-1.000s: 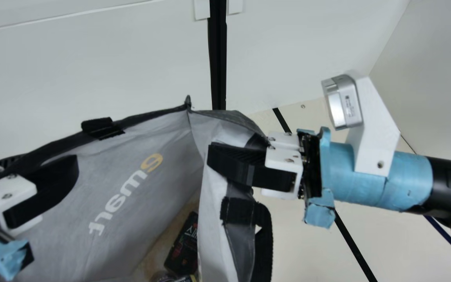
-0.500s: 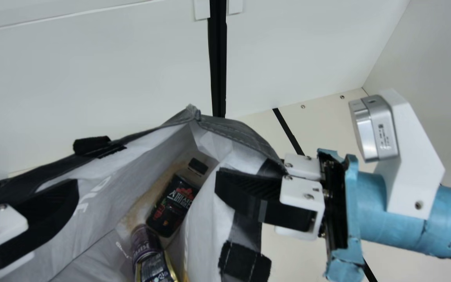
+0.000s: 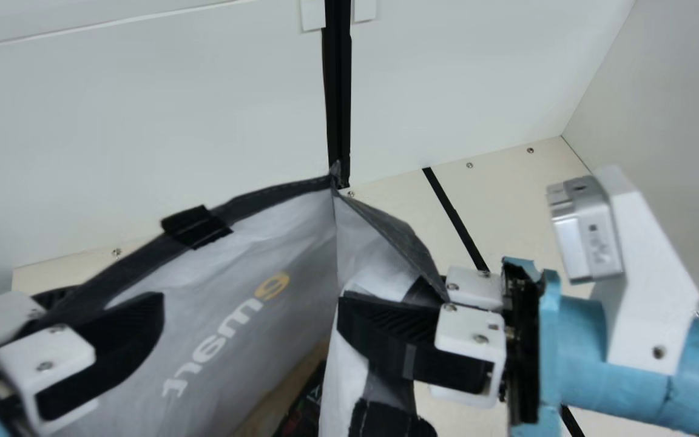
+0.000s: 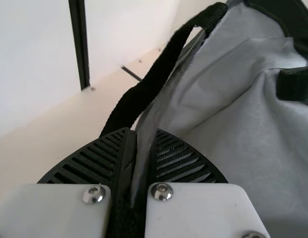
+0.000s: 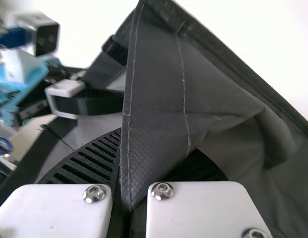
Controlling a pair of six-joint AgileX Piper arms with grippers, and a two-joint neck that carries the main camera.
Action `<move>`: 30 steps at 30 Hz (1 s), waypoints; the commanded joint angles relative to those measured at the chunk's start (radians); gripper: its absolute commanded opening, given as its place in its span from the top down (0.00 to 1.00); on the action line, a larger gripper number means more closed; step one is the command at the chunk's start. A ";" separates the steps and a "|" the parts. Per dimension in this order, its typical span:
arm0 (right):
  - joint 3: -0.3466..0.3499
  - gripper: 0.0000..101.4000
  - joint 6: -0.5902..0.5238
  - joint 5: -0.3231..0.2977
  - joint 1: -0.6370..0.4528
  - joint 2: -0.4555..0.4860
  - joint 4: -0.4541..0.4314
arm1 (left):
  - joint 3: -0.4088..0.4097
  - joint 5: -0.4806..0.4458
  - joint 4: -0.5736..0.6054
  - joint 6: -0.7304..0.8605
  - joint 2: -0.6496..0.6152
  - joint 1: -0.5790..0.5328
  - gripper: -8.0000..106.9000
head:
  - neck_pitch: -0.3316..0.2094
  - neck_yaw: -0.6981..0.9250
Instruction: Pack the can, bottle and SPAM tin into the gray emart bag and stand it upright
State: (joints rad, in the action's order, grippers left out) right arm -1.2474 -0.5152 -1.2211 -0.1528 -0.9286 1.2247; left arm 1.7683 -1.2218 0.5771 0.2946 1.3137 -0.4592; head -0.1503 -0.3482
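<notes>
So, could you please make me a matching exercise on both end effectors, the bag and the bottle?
1. Left end effector
2. Right end effector
3. Bag
4. Bottle

A. Dark, partly visible low inside the gray fabric
B. Closed on the rim at the main view's right
C. Gray, with its mouth open
D. Closed on the rim at the main view's left

Pairs: 1-D, 2-B, 3-C, 4-A

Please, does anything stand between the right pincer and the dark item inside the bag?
Yes. In the main view, a pale fold of the gray bag comes between the right pincer and the dark item, hiding part of it.
</notes>
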 commanded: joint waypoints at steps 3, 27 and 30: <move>0.061 1.00 -0.010 0.001 0.011 -0.019 -0.141 | -0.055 0.002 0.047 0.031 0.037 0.018 1.00 | -0.024 -0.001; 0.104 1.00 -0.409 0.001 -0.085 -0.365 -0.044 | -0.051 0.150 0.255 0.310 0.383 0.142 1.00 | -0.024 -0.001; 0.079 1.00 -0.458 0.001 -0.087 -0.416 -0.021 | -0.012 0.157 0.266 0.325 0.432 0.151 1.00 | -0.024 -0.001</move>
State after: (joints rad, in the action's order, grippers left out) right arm -1.1586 -0.9436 -1.2175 -0.2404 -1.3145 1.1933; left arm 1.7395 -1.0658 0.8395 0.6144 1.7177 -0.3106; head -0.1519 -0.3482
